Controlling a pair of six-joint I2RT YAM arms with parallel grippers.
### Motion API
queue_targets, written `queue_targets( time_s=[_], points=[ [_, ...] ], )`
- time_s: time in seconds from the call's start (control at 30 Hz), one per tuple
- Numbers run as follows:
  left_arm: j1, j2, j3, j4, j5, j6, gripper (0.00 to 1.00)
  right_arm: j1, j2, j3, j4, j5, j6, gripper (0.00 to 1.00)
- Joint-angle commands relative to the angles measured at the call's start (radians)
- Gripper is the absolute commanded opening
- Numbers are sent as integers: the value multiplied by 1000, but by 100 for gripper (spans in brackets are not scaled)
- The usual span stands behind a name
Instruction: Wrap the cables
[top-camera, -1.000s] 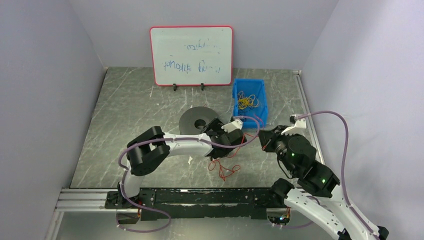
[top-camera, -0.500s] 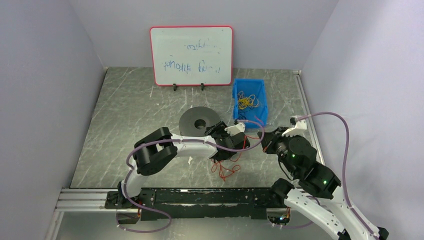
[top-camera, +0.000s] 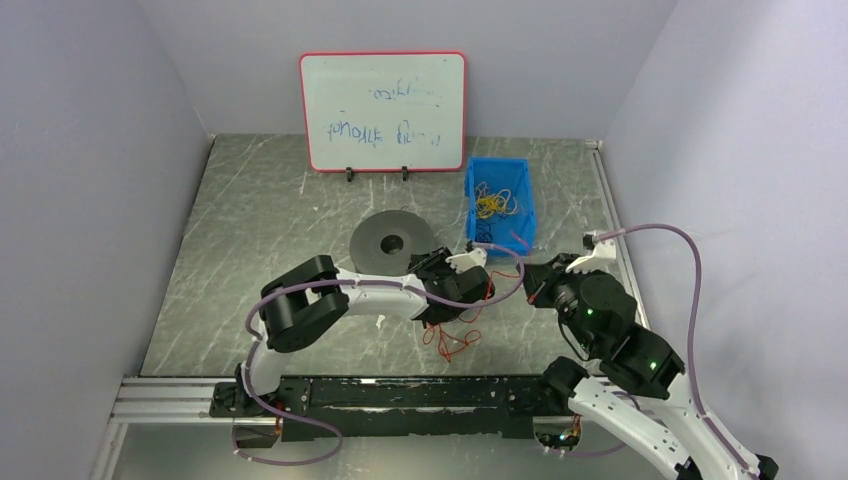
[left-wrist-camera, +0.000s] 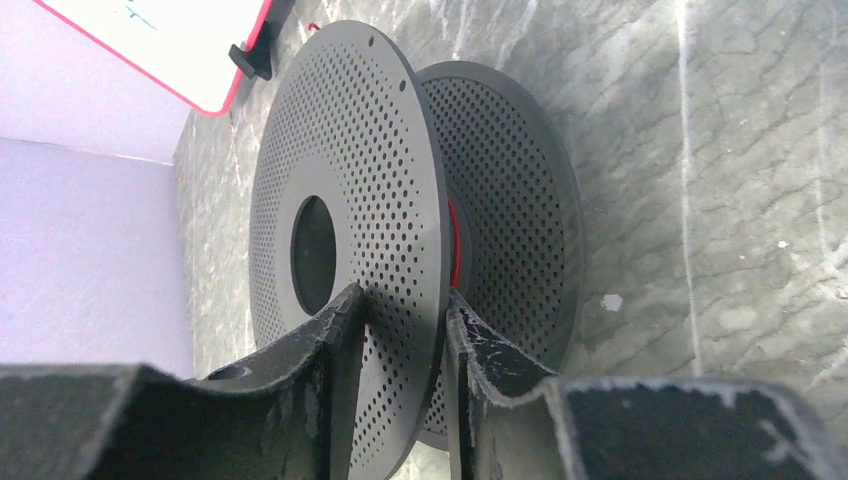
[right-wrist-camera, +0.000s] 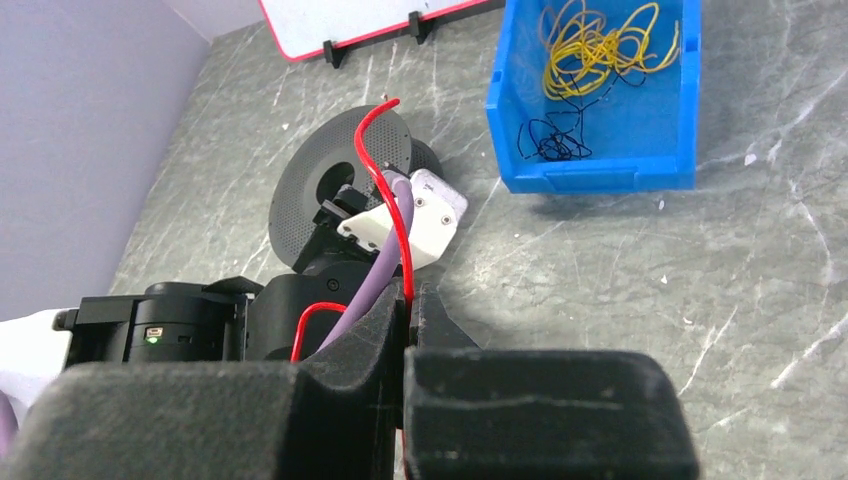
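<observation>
A black perforated spool (top-camera: 383, 240) stands mid-table. Its front disc (left-wrist-camera: 370, 150) runs between the fingers of my left gripper (left-wrist-camera: 405, 300), and the fingers are still closing on it. A few turns of the red cable (left-wrist-camera: 453, 240) show on the hub between the discs. My left gripper (top-camera: 428, 264) sits at the spool's right edge. More of the cable (top-camera: 450, 340) lies in loose loops on the table below it. My right gripper (right-wrist-camera: 410, 295) is shut on a strand of the cable (right-wrist-camera: 385, 170), which arcs up toward the spool (right-wrist-camera: 320, 190). In the top view, my right gripper (top-camera: 531, 284) is right of the left one.
A blue bin (top-camera: 497, 163) holding yellow and black wires stands behind the grippers, its front wall (right-wrist-camera: 600, 178) close by in the right wrist view. A red-framed whiteboard (top-camera: 383, 110) stands at the back. Walls close in both sides.
My left gripper's jaws have closed in around the spool's front disc, and the spool has shifted slightly left. The right gripper has kept its hold on the cable.
</observation>
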Motion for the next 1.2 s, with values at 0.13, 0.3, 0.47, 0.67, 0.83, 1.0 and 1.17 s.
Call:
queue_targets(
  time_s=[0.13, 0.3, 0.47, 0.67, 0.83, 1.0, 1.17],
  points=[
    [12, -129, -1, 10, -34, 22, 19, -5, -17, 34, -1, 24, 8, 0],
    [22, -217, -7, -20, -36, 23, 8, -5, -10, 23, 21, 17, 3, 0],
    [46, -283, 3, -123, -32, -19, 7, -5, -2, 39, 53, 16, -28, 0],
    [66, -387, -6, -238, 27, -81, 7, -5, 17, 58, 102, 6, -97, 0],
    [66, -498, -20, -303, 122, -117, 7, -5, 59, 61, 161, -37, -153, 0],
    [75, -618, -61, -298, 220, -127, 7, -5, 119, 66, 229, -104, -229, 0],
    [124, -703, -78, -325, 340, -140, 7, -5, 210, 78, 273, -166, -313, 0]
  ],
)
